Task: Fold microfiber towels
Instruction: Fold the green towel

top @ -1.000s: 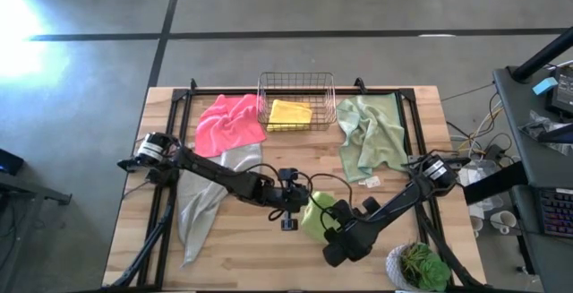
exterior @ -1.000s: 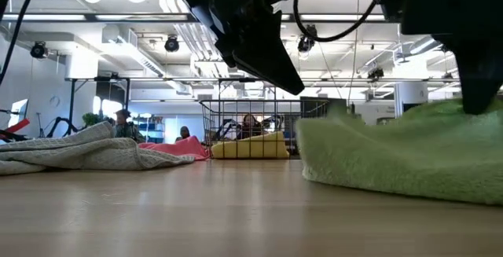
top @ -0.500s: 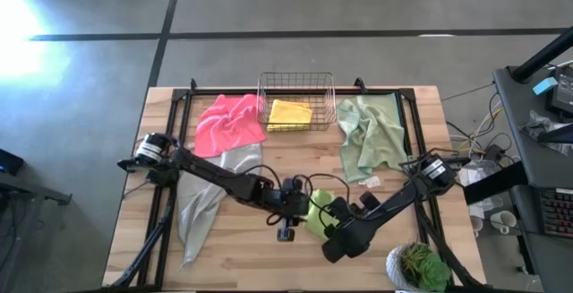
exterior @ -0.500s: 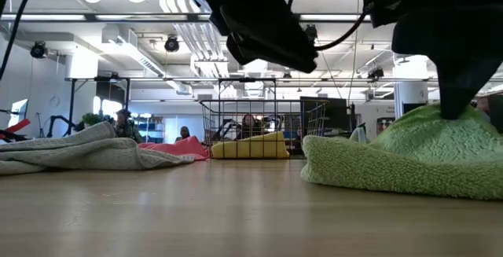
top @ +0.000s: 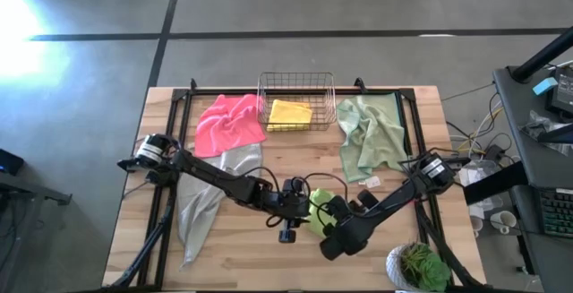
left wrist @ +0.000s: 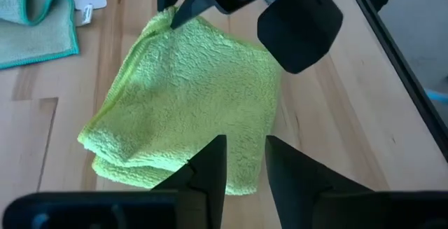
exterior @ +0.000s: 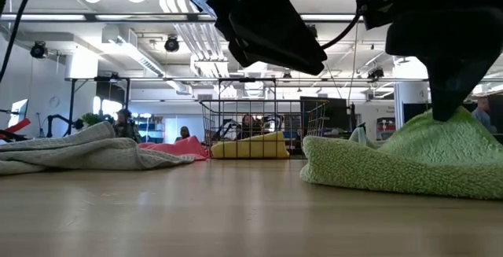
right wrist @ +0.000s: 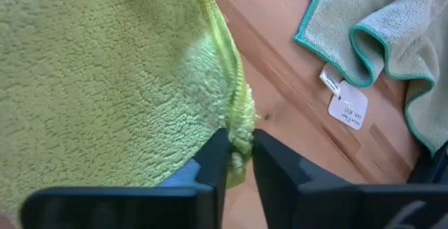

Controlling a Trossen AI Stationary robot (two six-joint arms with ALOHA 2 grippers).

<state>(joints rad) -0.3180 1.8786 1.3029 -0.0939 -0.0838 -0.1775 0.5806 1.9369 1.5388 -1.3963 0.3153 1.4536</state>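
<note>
A: Where is the lime green towel (top: 320,211)?

B: Near the front middle of the bench (top: 242,257), folded into a thick pad. From the low view it lies flat on the wood, rising toward its right side (exterior: 409,159).

A: And the right tool (right wrist: 238,160)?

B: It is at the towel's edge. In the right wrist view its two fingers stand a little apart with the towel's hem between them, touching the cloth. Whether they truly pinch it I cannot tell.

A: The left tool (left wrist: 245,166)?

B: It hovers just over the same towel from the other side. Its fingers are slightly spread, with a narrow gap, and nothing sits between them. The lime pile shows under and ahead of them.

A: The other towels?

B: The hot pink towel (top: 228,121) lies crumpled at the back left, beside the wire basket (top: 295,85). The yellow towel (top: 290,114) is inside that basket. The pale sage towel (top: 369,136), with a teal border, is rumpled at the back right, a small white tag (top: 371,182) near its front corner. The light grey towel (top: 201,199) stretches along the left side, partly under the left arm.

A: Anything else?

B: A small potted plant (top: 417,266) at the front right corner.
</note>
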